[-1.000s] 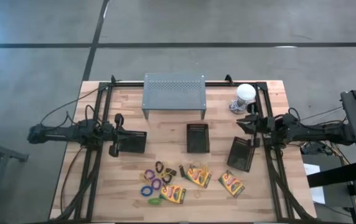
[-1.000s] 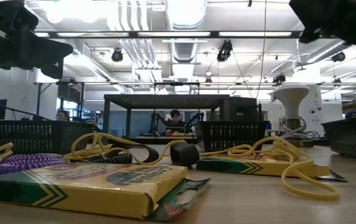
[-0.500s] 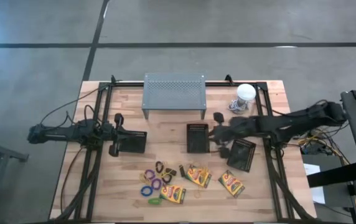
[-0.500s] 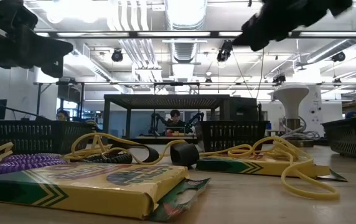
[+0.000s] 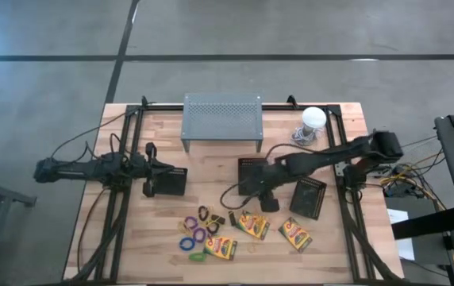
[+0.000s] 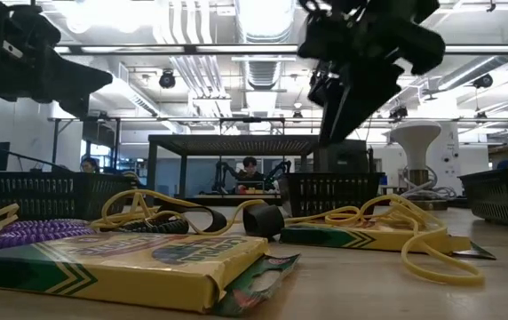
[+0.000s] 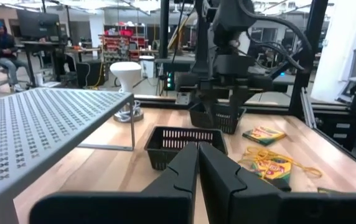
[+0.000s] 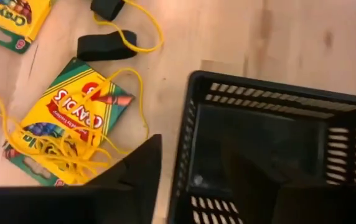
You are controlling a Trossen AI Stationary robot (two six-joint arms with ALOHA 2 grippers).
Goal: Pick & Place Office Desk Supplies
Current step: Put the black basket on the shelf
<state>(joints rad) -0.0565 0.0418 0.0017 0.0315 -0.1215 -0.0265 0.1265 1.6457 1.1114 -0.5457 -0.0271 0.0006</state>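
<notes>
When seen from above, shows the right gripper (image 5: 260, 193) stretched in from the right side to the middle mesh bin (image 5: 252, 171), at the bin's edge that faces the crayon boxes, raised above the wood. Stands with fingers (image 8: 142, 167) parted fairly wide and empty, one outside the bin's wall and the other over its inside, gripping nothing. Finds, just beyond that outer finger, a crayon box (image 8: 72, 106) lying flat and tangled in yellow elastic loops (image 8: 66, 148). Leaves the left gripper (image 7: 198, 163) at the left side of the table (image 5: 211, 159), beside the left mesh bin (image 5: 170, 181), fingers pressed together with nothing between them. Puts the right mesh bin (image 5: 308, 196) askew near the right rail, apart from the middle one. Spreads the other crayon boxes (image 5: 295, 234) and the coloured loops (image 5: 194, 235) flat along the side opposite the grey perforated stand (image 5: 221, 117), all outside the bins. Sets the white round-topped object (image 5: 313, 117) just beside that stand at the far edge.
</notes>
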